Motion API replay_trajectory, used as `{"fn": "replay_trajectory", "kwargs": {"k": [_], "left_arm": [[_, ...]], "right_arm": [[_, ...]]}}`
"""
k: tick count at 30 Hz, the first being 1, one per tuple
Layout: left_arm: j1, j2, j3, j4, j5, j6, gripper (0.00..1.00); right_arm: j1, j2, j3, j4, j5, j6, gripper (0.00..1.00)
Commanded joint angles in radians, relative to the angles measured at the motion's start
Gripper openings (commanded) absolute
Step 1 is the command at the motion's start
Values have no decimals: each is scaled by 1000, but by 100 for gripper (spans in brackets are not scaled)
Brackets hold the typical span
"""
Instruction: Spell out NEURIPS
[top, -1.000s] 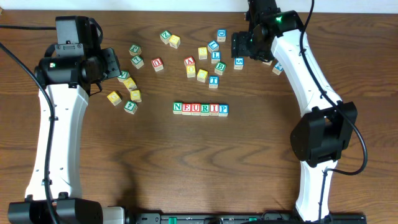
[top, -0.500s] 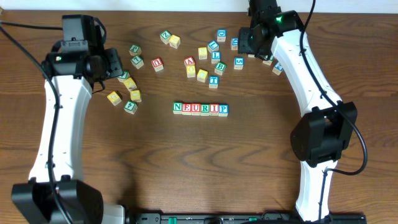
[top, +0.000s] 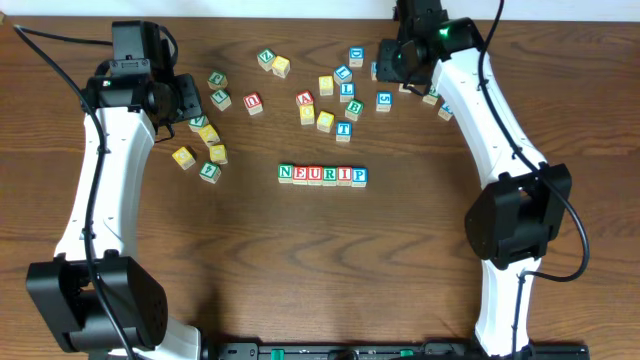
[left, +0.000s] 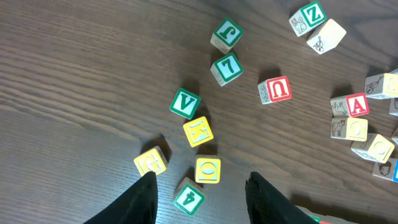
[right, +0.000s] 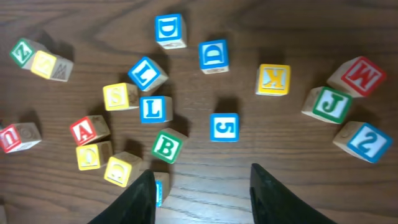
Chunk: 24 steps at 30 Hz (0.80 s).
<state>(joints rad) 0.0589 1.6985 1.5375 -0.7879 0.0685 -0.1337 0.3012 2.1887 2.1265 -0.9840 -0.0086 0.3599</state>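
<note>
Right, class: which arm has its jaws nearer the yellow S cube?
Right. The right arm has its jaws just right of the yellow S cube; the left arm has them far left, by the yellow O cube.

1. This looks like a robotics lab bench; one dark wood-grain table fills the fixed overhead view;
2. Two white-and-black arms work over it, the left arm and the right arm; a black rail runs along the near edge;
3. A loose black cable loops beside the right arm; a green light glows on it;
4. The only goods are lettered wooden blocks: scattered cubes, and a tidy row reading NEURIP.
</note>
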Motion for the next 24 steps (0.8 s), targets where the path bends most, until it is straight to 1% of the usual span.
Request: {"fn": "replay_trajectory", "kwargs": {"k": [1,9,24], "left_arm": [[25,3,13,1,-13,9,46],[82,3,13,0,-13,9,46],[82,13,13,-3,-13,8,45]], "right_arm": [[26,-18,14,5,-9,14,45],[34,3,13,6,-9,41,47],[34,6,13,7,-5,44,48]]}}
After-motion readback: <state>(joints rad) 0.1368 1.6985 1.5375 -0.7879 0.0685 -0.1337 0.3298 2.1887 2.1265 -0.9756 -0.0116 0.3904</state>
